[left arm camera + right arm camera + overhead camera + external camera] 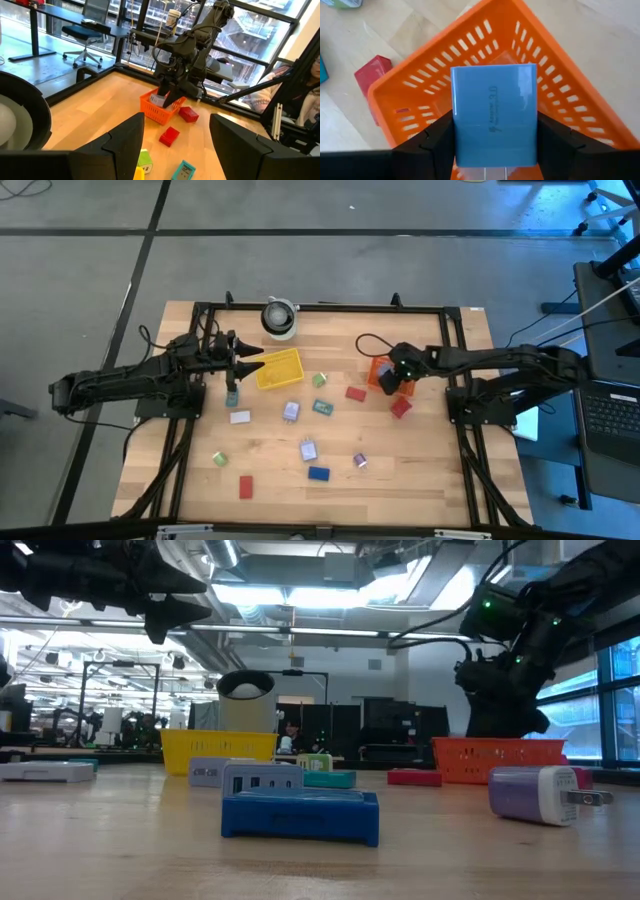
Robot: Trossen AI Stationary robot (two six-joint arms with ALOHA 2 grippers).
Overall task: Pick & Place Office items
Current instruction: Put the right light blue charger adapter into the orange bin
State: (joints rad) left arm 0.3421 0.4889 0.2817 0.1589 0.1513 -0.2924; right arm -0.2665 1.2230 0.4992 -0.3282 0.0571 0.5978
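**Blue block held over orange basket**

The right gripper [495,150] pinches a blue block [494,112] between its fingers, directly above the orange basket [580,107]; in the high view this gripper [392,380] sits right of centre, over the basket [376,370]. The block looks like a small plug-in charger with faint lettering on its face.

The left gripper [236,360] hangs at centre left of the high view, just beside the yellow basket [277,368], its fingers [125,137] spread with nothing between them.

The other items lie scattered across the table [180,430]. Two red blocks lie close to the orange basket: one to its left [355,393], one below it [401,408]. Near the frame's centre are a green block [320,380], a teal one [323,407] and a lavender one [291,411]. A white block [240,417] lies below the left gripper. Lower down are a second lavender block [308,449], a blue block [318,474], a purple plug [360,462], a small green piece [218,458] and a red block [246,486]. A white canister with a black rim stands at the table's upper edge, above the yellow basket.
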